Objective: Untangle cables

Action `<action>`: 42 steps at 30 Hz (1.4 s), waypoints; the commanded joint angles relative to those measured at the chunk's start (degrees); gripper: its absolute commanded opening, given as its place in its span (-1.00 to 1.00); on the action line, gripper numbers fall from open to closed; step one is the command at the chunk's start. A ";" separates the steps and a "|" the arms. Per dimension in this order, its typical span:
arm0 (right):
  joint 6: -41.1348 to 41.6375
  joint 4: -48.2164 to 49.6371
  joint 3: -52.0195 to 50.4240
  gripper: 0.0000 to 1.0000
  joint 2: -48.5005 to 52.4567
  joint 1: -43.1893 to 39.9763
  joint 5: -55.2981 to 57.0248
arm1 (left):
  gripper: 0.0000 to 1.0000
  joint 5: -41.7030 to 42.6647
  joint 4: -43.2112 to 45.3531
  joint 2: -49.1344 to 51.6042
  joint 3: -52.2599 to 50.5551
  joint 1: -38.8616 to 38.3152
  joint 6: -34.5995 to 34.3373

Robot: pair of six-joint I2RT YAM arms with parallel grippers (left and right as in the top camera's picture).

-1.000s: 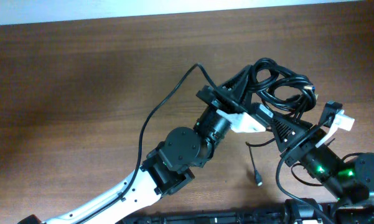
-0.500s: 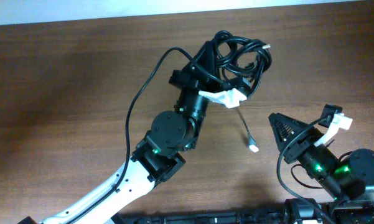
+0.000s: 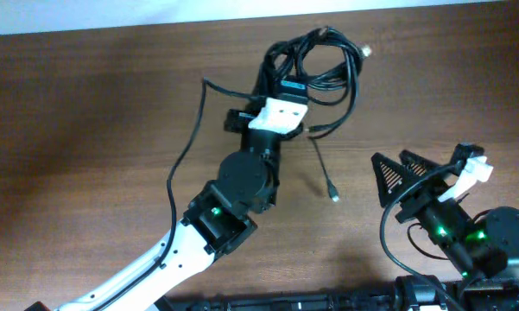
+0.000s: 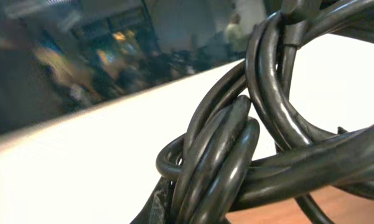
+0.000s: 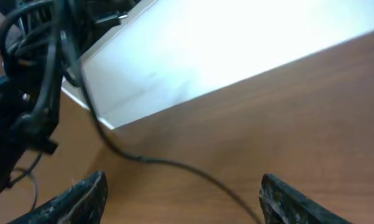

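Observation:
The cables (image 3: 328, 60) form a knotted black bundle near the table's far edge, with my left gripper (image 3: 282, 79) shut on its left side. One loose cord (image 3: 321, 164) trails from the bundle toward me and ends in a small plug (image 3: 333, 196). The left wrist view is filled by thick black loops (image 4: 236, 143) pressed tight at the jaws. My right gripper (image 3: 403, 170) stands open at the front right, apart from the bundle and holding nothing. In its wrist view the fingertips (image 5: 81, 199) are spread wide, a thin cord (image 5: 174, 165) hanging in the air beyond them.
The left arm's own thin black wire (image 3: 186, 147) arcs over the table to the left of its wrist. A white wall (image 3: 242, 10) borders the table's far edge just behind the bundle. Bare brown tabletop (image 3: 86, 112) spreads to the left.
My right gripper has opened and let go of the cables, staying at the front right. The left gripper has carried the bundle away to the back left, the loose plug end trailing.

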 commanded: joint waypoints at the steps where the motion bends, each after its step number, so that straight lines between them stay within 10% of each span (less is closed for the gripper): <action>1: -10.16 2.80 0.09 0.54 -0.04 0.31 2.10 | -1.00 10.84 -1.79 -1.84 0.92 -1.44 -21.29; 6: -19.04 9.49 0.09 0.54 -0.04 0.31 -0.87 | -1.00 24.83 -2.25 -1.77 0.92 -2.80 -23.93; 22: -25.03 19.82 0.09 0.45 -0.04 0.31 -16.13 | -1.00 25.53 -2.91 -1.77 0.92 -7.37 -23.98; 32: -25.05 20.76 0.09 -0.71 -0.04 0.28 -15.67 | -1.00 26.49 -3.17 -1.79 0.92 -9.07 -25.22; 42: -24.98 14.82 0.09 -0.82 -0.04 0.28 -15.69 | -1.00 10.58 3.65 -1.79 0.92 -8.72 -11.93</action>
